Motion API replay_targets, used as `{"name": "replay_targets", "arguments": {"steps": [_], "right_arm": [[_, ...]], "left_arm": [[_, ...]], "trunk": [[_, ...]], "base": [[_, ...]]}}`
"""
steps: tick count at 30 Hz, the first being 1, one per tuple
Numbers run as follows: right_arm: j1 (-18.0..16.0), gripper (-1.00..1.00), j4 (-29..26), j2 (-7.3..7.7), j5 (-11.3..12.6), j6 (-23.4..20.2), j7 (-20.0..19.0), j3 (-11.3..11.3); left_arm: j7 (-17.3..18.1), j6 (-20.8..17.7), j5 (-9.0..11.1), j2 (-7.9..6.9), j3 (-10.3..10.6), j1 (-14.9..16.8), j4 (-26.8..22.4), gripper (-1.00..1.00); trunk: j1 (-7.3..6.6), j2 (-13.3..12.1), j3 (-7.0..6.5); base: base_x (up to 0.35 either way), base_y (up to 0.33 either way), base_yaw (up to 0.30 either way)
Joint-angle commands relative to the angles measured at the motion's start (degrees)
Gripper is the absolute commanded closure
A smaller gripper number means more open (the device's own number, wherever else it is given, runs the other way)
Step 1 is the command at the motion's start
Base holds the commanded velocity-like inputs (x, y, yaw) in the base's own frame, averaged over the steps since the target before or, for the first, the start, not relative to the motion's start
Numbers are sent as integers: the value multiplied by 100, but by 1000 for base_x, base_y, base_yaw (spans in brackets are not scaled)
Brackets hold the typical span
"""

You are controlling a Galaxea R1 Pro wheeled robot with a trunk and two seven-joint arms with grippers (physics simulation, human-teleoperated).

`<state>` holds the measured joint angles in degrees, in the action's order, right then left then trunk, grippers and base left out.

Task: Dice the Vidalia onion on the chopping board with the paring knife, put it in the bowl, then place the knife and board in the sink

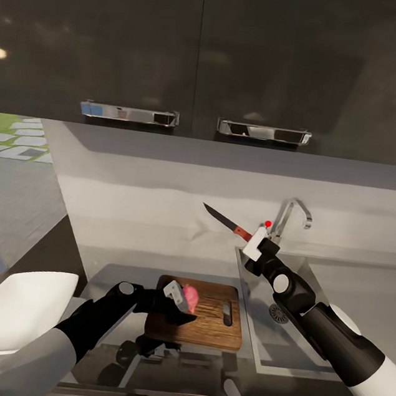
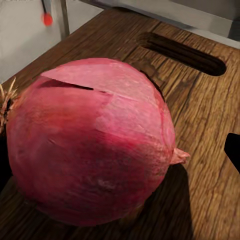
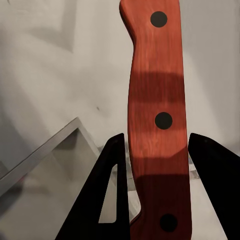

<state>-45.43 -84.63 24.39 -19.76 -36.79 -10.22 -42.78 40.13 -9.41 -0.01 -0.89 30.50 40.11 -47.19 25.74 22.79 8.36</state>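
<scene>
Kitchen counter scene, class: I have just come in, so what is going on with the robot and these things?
The robot is set up to cut an onion. Its left gripper is open around the pink onion on the chopping board, which lies on the countertop beside the sink. The right gripper holds the paring knife by its red handle, raised above the board with the blade pointing left. The onion looks whole. A white bowl sits at the left.

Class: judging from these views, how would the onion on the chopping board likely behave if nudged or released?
The onion looks round, so it would probably roll across the flat chopping board. Its skin appears smooth and glossy, perhaps slippery. The left gripper beside it is open and not gripping it.
</scene>
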Motion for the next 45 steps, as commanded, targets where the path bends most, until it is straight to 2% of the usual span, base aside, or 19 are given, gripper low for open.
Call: {"name": "replay_targets", "arguments": {"steps": [1,5,9,13,21,28,30,33,35,38,39,43,45], "right_arm": [[-10,100,-9,4,-63,-30,-38,-13],[-10,100,-9,4,-157,-30,-33,-19],[-10,100,-9,4,-448,-30,-36,-31],[-10,100,-9,4,-621,-30,-38,-37],[-10,100,-9,4,-666,-30,-38,-48],[-10,100,-9,4,-689,-30,-31,-266],[-10,100,-3,13,-904,-30,44,-477],[-10,100,10,25,-1049,-30,182,-660],[-10,100,25,72,-1126,-26,403,-861],[-10,100,33,145,-1152,-26,622,-1054],[-10,100,37,212,-1162,-26,786,-1212],[-10,100,41,374,-1174,-24,1165,-1580],[-10,100,42,460,-1176,-18,1303,-1694]], "left_arm": [[11,-43,1,-2,8,5,-13,-100],[10,-39,1,-8,8,5,-10,-100],[5,-39,1,-9,4,5,-9,-100],[-12,-38,1,-8,-9,5,-9,-100],[-23,-36,1,-24,-99,5,-1,-100],[-30,-40,1,-23,-136,5,1,-100],[-30,-40,1,-21,-139,5,0,-100],[-30,-41,1,-19,-140,5,0,-100],[-30,-41,1,-18,-139,5,0,-100],[-28,-40,1,-17,-140,5,0,-100],[-28,-41,1,-17,-137,5,0,-100],[-25,-41,1,-17,-138,5,0,-100],[-24,-40,1,-17,-140,5,-1,-100]], "trunk": [[4,13,13],[4,13,13],[4,13,13],[4,13,13],[4,13,13],[4,13,13],[4,13,13],[4,13,13],[4,13,13],[4,13,13],[4,13,13],[4,13,13],[4,13,13]], "base": [[0,0,0],[0,0,0],[0,0,0],[0,0,0],[0,0,0],[0,0,0],[0,0,0],[0,0,0],[0,0,0],[0,0,0],[0,0,0],[0,0,0],[0,0,0]]}}
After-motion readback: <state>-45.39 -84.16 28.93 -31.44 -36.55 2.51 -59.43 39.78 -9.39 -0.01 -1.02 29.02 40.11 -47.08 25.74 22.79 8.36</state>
